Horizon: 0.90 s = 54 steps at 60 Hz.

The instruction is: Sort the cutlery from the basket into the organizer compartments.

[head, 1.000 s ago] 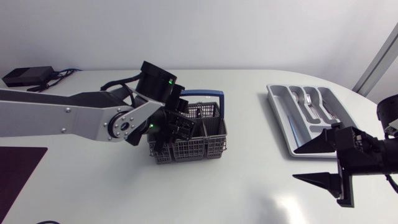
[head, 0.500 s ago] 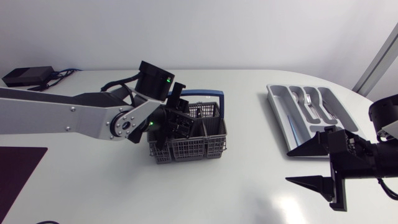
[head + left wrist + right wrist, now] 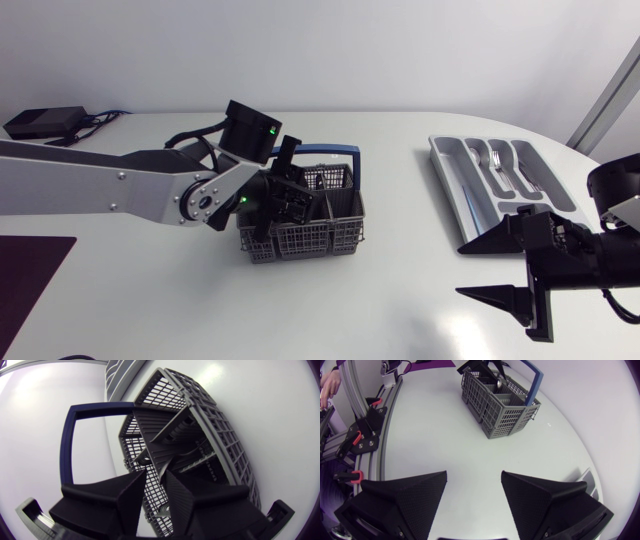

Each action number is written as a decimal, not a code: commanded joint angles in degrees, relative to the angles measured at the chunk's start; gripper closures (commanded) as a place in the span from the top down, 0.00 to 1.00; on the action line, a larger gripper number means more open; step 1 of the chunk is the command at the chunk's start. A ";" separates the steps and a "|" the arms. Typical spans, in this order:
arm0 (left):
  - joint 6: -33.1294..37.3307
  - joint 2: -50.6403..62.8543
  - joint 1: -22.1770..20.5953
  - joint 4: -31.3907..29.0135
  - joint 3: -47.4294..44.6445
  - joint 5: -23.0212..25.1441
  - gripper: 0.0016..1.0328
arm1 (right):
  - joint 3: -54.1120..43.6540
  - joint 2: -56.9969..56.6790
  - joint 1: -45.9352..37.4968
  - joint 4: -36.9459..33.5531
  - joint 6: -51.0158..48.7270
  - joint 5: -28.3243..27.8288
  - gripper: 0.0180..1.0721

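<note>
The grey mesh basket [image 3: 335, 235] with a blue handle [image 3: 325, 152] stands at mid table. My left gripper [image 3: 283, 200] points down into its left side. In the left wrist view the left gripper [image 3: 156, 472] has its jaws a little apart, open, above a compartment of the basket [image 3: 220, 445] holding pieces of cutlery [image 3: 192, 462]; I see nothing gripped. The grey organizer [image 3: 450, 165] lies at the right with forks [image 3: 500, 165] in a middle compartment. My right gripper [image 3: 460, 270] hangs open and empty in front of it, the right gripper [image 3: 474, 477] facing the basket [image 3: 505, 410].
A black box [image 3: 45, 122] with cables sits at the back left corner. A dark purple mat [image 3: 30, 270] lies at the front left. Bare white tabletop [image 3: 400, 290] stretches between basket and organizer.
My right gripper has drifted leftward, away from the table's right edge. The left wrist has shifted slightly at the basket; both jaws stand as before.
</note>
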 commanded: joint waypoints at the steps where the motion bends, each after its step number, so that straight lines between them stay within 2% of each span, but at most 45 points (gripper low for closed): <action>1: 1.10 2.24 -0.45 0.39 2.02 0.56 0.23 | -1.72 -0.43 0.49 0.28 0.78 0.09 0.75; 27: -0.13 3.83 -0.97 -2.60 3.87 0.92 0.15 | -2.16 -0.96 0.40 0.89 0.51 0.53 0.75; 36: -1.01 3.74 -1.33 -6.20 5.01 0.92 0.03 | -2.25 -1.31 0.40 0.89 0.43 0.62 0.75; 54: -2.15 2.42 -1.76 -9.01 5.01 0.74 0.03 | -2.77 -3.33 0.49 0.54 0.69 0.71 0.77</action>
